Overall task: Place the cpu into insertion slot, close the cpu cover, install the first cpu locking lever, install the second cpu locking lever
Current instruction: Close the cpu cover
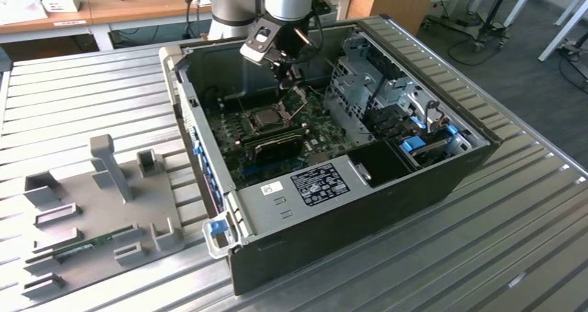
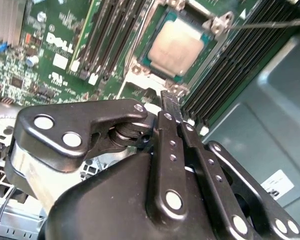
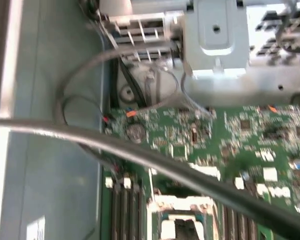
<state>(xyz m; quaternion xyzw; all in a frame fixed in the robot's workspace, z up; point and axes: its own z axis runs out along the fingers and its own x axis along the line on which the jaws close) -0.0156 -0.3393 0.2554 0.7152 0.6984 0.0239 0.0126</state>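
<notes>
Open computer case (image 1: pixel 441 181) laid on side on slatted table (image 1: pixel 514 250), green board (image 1: pixel 266 162) exposed for reach from above. Hand (image 1: pixel 297 86) hung inside case at upper centre of exterior view, pressed together, nothing pinched, tip held just beside insertion slot (image 1: pixel 257 120). In second wrist view, cpu (image 2: pixel 177 42) seen seated flat in slot, with cpu cover (image 2: pixel 218 23) raised open. Thin lever rod (image 2: pixel 269 23) run off past cover's tab; cover not latched. Narrow closed tip judged suited to pushing, not gripping.
</notes>
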